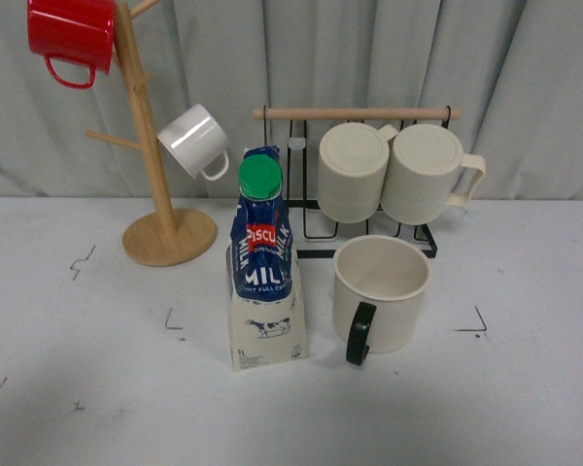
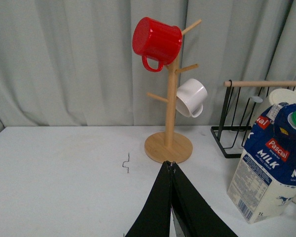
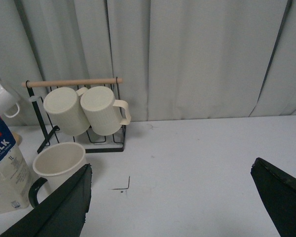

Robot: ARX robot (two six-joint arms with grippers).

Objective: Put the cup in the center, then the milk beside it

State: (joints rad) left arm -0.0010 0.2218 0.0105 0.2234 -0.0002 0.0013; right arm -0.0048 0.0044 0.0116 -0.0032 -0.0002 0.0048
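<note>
The cup (image 1: 381, 291), cream with a black handle (image 1: 359, 334) facing me, stands upright on the table near the middle. The milk (image 1: 264, 262), a blue and cream carton with a green cap, stands upright just left of it, a small gap between them. Neither arm shows in the front view. In the left wrist view my left gripper (image 2: 169, 166) is shut and empty, left of the milk (image 2: 271, 165). In the right wrist view my right gripper (image 3: 170, 180) is open and empty over bare table, right of the cup (image 3: 59, 163) and the milk (image 3: 5, 165).
A wooden mug tree (image 1: 155, 165) at the back left carries a red mug (image 1: 71, 34) and a small white mug (image 1: 196, 141). A black wire rack (image 1: 369, 194) behind the cup holds two ribbed cream mugs (image 1: 389, 173). Grey curtain behind. Black corner marks (image 1: 476, 325) on the table.
</note>
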